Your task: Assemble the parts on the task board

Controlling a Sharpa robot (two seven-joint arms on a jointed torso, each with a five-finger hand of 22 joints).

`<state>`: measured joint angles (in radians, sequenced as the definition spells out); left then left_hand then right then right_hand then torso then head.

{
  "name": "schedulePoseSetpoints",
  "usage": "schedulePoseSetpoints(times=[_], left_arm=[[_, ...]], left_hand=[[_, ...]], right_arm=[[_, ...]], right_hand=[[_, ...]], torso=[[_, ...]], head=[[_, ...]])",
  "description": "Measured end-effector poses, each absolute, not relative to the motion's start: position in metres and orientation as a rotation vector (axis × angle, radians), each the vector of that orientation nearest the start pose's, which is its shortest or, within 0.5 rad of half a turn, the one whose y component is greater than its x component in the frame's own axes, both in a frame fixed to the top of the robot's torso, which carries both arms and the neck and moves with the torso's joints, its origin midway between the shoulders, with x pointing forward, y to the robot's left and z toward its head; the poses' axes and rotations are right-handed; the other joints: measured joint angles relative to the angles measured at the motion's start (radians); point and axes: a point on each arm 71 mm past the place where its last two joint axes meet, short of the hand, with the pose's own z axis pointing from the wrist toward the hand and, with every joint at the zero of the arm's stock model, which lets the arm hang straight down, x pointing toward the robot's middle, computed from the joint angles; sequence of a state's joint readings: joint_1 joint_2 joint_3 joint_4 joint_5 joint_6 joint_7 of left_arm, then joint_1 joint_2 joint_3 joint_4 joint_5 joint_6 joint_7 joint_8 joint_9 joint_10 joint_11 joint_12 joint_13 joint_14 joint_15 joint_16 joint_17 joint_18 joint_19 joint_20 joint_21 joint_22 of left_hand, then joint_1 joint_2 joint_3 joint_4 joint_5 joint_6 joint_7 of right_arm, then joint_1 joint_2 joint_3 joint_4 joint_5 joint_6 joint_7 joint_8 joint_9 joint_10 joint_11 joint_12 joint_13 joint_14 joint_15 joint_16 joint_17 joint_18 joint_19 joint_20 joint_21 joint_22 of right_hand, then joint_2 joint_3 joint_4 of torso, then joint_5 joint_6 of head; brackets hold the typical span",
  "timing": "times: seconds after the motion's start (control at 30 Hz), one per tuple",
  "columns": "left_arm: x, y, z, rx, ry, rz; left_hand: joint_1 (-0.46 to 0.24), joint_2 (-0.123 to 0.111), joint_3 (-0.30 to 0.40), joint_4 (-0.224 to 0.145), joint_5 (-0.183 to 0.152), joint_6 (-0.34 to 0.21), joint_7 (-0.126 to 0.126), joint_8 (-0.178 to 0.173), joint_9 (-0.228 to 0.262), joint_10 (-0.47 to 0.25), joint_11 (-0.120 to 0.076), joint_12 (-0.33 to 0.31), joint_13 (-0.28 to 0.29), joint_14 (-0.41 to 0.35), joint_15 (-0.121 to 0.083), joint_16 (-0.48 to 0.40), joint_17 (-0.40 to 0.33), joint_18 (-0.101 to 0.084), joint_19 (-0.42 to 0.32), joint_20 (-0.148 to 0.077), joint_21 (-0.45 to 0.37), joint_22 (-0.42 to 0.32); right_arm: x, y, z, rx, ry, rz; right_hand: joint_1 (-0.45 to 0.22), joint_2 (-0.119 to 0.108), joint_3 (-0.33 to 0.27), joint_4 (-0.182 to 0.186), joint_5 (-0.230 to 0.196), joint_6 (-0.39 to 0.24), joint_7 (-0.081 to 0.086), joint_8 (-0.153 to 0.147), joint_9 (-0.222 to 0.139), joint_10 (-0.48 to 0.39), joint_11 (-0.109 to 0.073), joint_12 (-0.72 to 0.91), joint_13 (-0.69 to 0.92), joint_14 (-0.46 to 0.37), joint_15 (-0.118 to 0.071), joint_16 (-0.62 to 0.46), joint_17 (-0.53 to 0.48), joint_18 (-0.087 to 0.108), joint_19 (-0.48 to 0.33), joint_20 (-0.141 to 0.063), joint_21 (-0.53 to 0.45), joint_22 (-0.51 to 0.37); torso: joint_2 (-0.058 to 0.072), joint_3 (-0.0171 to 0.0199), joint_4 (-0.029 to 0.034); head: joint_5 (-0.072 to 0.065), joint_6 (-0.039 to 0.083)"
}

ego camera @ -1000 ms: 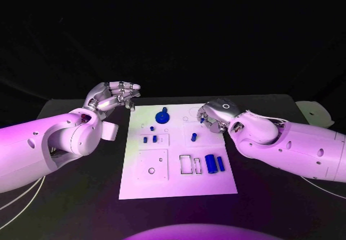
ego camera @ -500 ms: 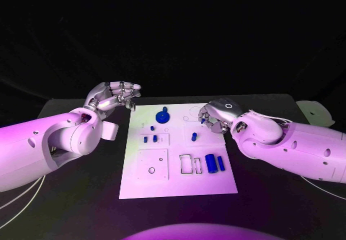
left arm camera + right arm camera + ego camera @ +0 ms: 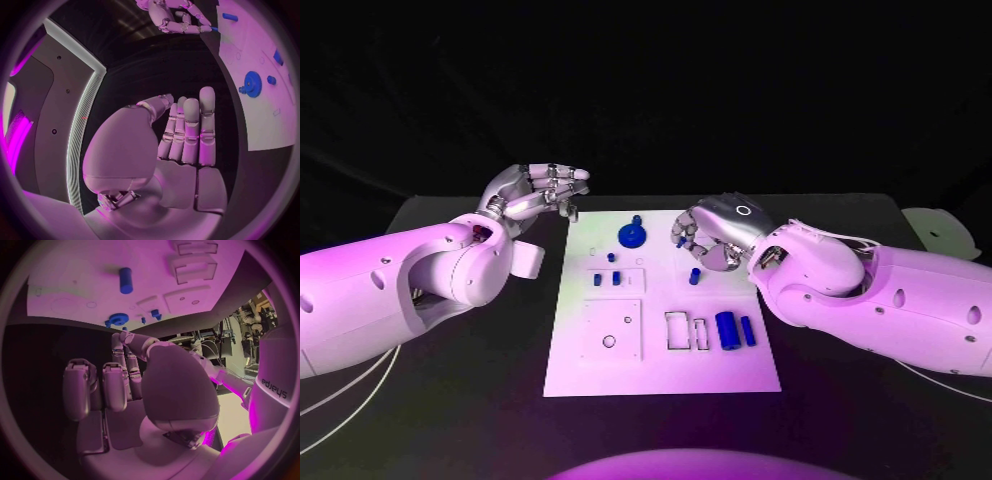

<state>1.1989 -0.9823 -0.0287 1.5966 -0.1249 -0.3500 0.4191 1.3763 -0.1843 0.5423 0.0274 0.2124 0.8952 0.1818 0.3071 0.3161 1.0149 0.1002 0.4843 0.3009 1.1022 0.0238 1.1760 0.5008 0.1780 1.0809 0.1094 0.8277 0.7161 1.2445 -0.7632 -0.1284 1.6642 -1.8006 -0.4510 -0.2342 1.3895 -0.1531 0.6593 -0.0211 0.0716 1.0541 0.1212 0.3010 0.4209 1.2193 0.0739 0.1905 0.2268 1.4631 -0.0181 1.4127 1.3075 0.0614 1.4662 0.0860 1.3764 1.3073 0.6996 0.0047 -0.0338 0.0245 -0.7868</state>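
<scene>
The white task board (image 3: 661, 350) lies in the middle of the table. On it sit a blue gear (image 3: 633, 237), several small blue parts (image 3: 606, 279) and two blue cylinders (image 3: 736, 328) beside two empty frames (image 3: 682, 331). My right hand (image 3: 711, 235) hovers over the board's far right part, pinching a small blue part (image 3: 214, 29) at its fingertips; another blue part (image 3: 694, 273) lies just below it. My left hand (image 3: 538, 192) hangs off the board's far left corner, fingers loosely bent and holding nothing. The right wrist view shows the gear (image 3: 117, 319) and a cylinder (image 3: 125, 280).
The black table (image 3: 430, 215) extends on both sides of the board. A pale object (image 3: 939, 228) sits at the table's far right edge. A raised square plate (image 3: 610, 328) with holes occupies the board's near left.
My right hand has moved a little to the left, further over the board, with the small part still in its fingertips. The left hand has barely moved.
</scene>
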Motion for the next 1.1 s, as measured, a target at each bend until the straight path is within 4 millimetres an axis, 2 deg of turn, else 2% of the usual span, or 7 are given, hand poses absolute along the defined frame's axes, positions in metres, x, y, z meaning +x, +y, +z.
schedulePoseSetpoints(times=[0.13,0.3,0.5,0.6,0.73,1.1], left_arm=[[0.476,0.256,-0.164,-0.988,1.365,-1.449],[0.477,0.255,-0.165,-0.988,1.367,-1.451],[0.479,0.253,-0.165,-0.989,1.369,-1.454],[0.479,0.252,-0.165,-0.989,1.369,-1.456],[0.479,0.25,-0.165,-0.988,1.371,-1.46],[0.48,0.245,-0.165,-0.985,1.377,-1.473]], left_hand=[[0.0,0.0,0.0,0.0,0.0,0.0,0.0,0.0,0.0,0.0,0.0,0.0,0.0,0.0,0.0,0.0,0.0,0.0,0.0,0.0,0.0,0.0],[0.0,0.0,0.003,-0.003,0.0,-0.004,0.004,0.0,0.0,-0.004,0.004,0.0,0.0,0.0,0.0,0.0,-0.001,0.0,0.0,0.0,0.0,-0.001],[0.0,0.0,0.003,-0.003,0.0,-0.004,0.004,0.0,0.0,-0.004,0.004,0.0,0.0,0.0,0.0,0.0,-0.001,0.0,0.0,0.0,0.0,-0.001],[0.0,0.0,0.003,-0.003,0.0,-0.004,0.004,0.0,0.0,-0.004,0.004,0.0,0.0,0.0,0.0,0.0,-0.001,0.0,0.0,0.0,0.0,-0.001],[0.0,0.0,0.003,-0.003,0.0,-0.004,0.004,0.0,0.0,-0.004,0.004,0.0,0.0,0.0,0.0,0.0,-0.001,0.0,0.0,0.0,0.0,-0.001],[0.0,0.0,0.003,-0.003,0.0,-0.007,0.0,0.0,0.0,-0.004,0.004,0.007,0.001,0.0,0.0,0.0,-0.001,0.0,0.0,0.0,0.0,-0.001]], right_arm=[[0.437,-0.102,-0.167,-0.476,1.41,0.69],[0.426,-0.083,-0.172,-0.488,1.419,0.749],[0.414,-0.067,-0.183,-0.492,1.445,0.806],[0.409,-0.062,-0.189,-0.493,1.46,0.827],[0.401,-0.055,-0.2,-0.494,1.486,0.853],[0.395,-0.048,-0.222,-0.495,1.537,0.871]], right_hand=[[0.0,0.0,0.0,0.0,0.0,-0.001,0.001,-0.001,0.0,0.0,0.0,-0.001,0.0,0.0,0.0,0.0,0.0,0.0,0.0,0.0,0.0,0.0],[0.0,0.0,0.0,0.0,-0.001,-0.003,0.003,-0.001,0.0,0.0,0.0,-0.002,0.0,0.0,0.0,0.0,0.0,0.0,0.0,0.0,0.0,0.0],[0.0,0.0,0.0,0.0,-0.001,-0.005,0.001,-0.002,0.0,0.0,0.0,-0.003,0.0,0.0,0.0,0.0,0.0,0.0,0.0,0.0,0.0,0.001],[0.0,0.0,0.0,0.0,-0.001,-0.005,0.001,-0.002,0.0,0.0,0.0,-0.003,0.0,0.0,0.0,0.0,0.0,0.0,0.0,0.0,-0.005,0.001],[0.0,0.0,0.0,0.0,-0.001,-0.005,0.001,-0.002,0.001,-0.002,-0.002,-0.003,0.001,0.0,0.0,0.0,0.0,0.0,0.0,0.0,-0.005,0.001],[0.0,0.0,-0.003,-0.003,-0.001,-0.005,0.002,-0.004,0.0,-0.002,-0.003,-0.004,0.001,0.0,0.0,0.0,0.0,0.0,0.0,0.0,-0.005,0.001]], torso=[[0.0,0.0,0.0],[0.0,-0.0007,0.0],[0.0,-0.0011,0.0],[0.0,-0.0012,0.0],[0.001,-0.0018,-0.0002],[0.002,-0.0013,-0.0001]], head=[[0.018,-0.001],[0.051,-0.008],[0.091,-0.019],[0.104,-0.024],[0.117,-0.031],[0.14,-0.047]])
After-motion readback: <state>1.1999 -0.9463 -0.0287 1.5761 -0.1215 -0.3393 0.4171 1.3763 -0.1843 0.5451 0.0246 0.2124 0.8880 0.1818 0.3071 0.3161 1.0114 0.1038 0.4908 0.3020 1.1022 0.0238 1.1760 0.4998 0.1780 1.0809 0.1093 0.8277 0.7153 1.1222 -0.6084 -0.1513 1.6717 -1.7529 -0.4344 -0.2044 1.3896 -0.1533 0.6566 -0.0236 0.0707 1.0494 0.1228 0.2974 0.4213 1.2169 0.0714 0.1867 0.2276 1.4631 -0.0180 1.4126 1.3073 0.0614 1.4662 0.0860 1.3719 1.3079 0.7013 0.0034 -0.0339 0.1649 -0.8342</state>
